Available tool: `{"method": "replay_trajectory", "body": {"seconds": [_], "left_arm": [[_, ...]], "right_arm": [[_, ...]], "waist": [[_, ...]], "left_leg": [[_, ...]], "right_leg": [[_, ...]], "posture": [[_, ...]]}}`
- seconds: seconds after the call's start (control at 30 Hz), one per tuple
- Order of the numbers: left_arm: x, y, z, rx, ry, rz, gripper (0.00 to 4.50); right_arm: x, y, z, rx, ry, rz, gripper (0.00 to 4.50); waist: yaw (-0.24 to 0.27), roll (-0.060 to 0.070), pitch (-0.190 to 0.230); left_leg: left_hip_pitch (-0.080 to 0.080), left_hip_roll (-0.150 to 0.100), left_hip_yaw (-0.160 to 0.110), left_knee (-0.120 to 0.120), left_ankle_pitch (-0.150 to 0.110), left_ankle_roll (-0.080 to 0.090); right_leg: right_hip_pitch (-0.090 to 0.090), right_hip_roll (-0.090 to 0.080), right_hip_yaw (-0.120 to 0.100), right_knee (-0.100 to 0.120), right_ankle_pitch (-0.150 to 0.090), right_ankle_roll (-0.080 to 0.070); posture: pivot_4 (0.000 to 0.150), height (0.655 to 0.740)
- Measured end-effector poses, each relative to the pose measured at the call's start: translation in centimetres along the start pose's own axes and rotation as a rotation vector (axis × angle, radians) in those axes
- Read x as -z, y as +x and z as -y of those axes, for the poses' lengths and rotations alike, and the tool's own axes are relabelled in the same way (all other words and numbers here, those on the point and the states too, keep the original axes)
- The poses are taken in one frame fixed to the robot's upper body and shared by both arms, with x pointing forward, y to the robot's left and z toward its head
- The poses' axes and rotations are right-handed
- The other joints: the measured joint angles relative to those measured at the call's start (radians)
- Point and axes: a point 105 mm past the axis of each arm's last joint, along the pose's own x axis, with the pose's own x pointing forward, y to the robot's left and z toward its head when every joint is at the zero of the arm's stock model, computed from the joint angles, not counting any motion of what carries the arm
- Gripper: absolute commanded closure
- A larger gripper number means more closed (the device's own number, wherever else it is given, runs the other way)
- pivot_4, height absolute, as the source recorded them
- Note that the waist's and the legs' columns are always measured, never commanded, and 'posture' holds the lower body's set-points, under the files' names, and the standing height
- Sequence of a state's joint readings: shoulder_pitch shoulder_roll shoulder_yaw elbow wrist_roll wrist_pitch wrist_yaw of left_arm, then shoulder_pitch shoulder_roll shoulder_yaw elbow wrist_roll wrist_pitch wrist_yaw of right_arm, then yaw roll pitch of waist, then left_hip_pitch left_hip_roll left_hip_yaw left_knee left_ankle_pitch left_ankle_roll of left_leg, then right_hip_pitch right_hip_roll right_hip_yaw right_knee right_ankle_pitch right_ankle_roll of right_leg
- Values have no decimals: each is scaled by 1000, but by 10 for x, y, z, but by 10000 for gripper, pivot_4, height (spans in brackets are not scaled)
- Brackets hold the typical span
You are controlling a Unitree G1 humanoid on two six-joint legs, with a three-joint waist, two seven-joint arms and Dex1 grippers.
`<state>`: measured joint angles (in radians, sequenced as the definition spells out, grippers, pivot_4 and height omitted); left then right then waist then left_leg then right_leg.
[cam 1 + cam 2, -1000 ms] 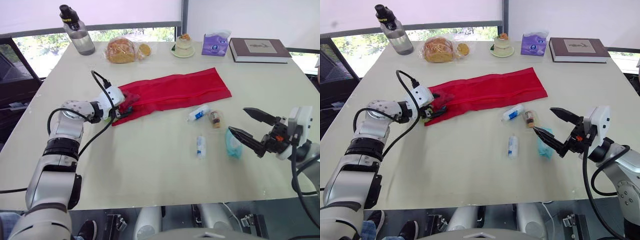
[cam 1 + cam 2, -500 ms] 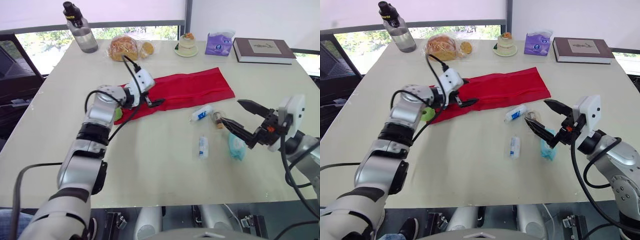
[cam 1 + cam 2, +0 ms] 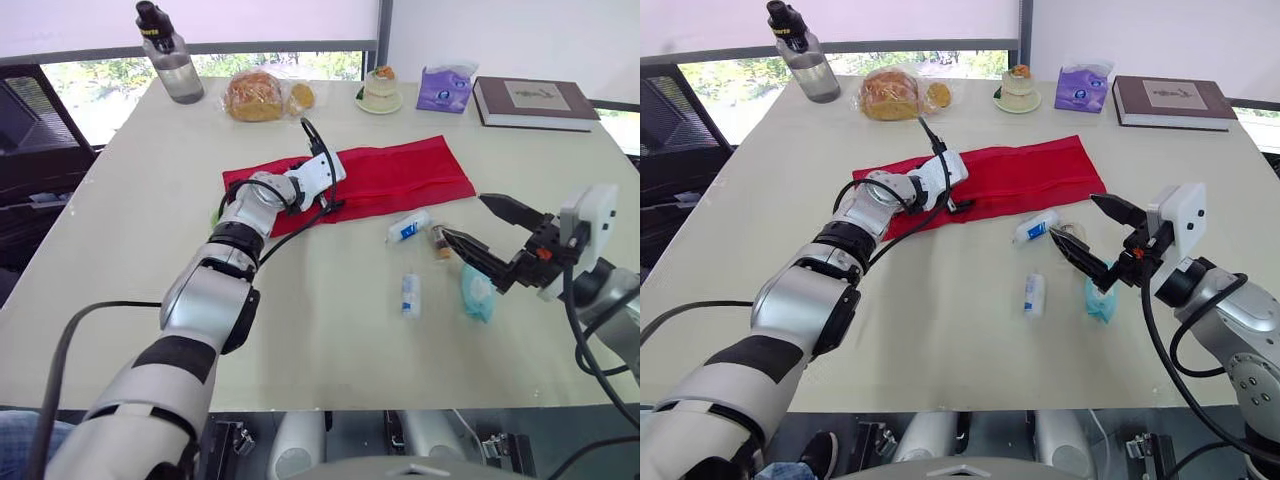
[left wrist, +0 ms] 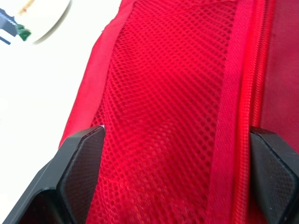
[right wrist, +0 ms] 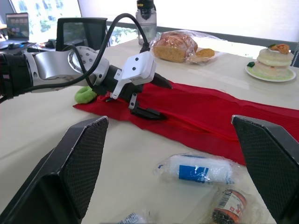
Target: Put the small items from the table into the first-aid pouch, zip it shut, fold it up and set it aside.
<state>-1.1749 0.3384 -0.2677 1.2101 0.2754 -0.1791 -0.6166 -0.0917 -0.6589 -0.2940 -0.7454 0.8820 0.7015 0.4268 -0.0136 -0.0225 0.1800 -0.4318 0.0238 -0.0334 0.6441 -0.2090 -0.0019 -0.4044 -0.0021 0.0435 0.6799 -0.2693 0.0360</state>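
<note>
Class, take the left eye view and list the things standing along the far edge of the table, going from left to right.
water bottle → bagged bread → dessert on a plate → purple tissue pack → book

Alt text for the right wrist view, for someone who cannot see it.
The left gripper sits open on the red first-aid pouch, flat on the table, seen between the open fingers of the right gripper. A wrapped bandage roll and a small bottle lie loose beside the pouch; bagged bread and a cake stand beyond.
</note>
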Motion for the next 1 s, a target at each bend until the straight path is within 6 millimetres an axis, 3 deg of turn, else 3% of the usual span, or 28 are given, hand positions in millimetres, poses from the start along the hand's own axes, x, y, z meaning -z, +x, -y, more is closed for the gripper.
{"method": "replay_trajectory", "body": {"seconds": [0.07,0.37,0.6,0.77,1.0], "left_arm": [[1,1,1,-3,3,-6,10403],[2,4,6,5,2,-10,43326],[7,4,12,27,-8,-13,44276],[13,-1,11,40,-27,-11,44276],[18,-5,12,55,-28,-8,44276]], "right_arm": [[0,0,0,4,1,-1,0],[0,-1,0,5,4,-7,0],[1,-4,3,-15,2,-20,0],[-2,-28,30,12,-38,-61,0],[-22,-57,50,-65,-144,-117,0]], "waist": [[-1,0,0],[-1,0,0],[0,0,0],[-1,0,0],[-2,0,0]], "left_leg": [[0,0,0,0,0,0],[0,0,0,0,0,0],[0,0,0,1,0,0],[0,0,1,2,0,0],[0,0,1,4,0,0]], "right_leg": [[0,0,0,0,0,0],[0,0,0,0,1,-1],[0,0,0,1,1,-1],[0,0,1,1,1,0],[0,0,1,2,2,0]], "posture": [[1500,7400],[1500,7400],[1500,7400],[1500,7400],[1500,7400]]}}
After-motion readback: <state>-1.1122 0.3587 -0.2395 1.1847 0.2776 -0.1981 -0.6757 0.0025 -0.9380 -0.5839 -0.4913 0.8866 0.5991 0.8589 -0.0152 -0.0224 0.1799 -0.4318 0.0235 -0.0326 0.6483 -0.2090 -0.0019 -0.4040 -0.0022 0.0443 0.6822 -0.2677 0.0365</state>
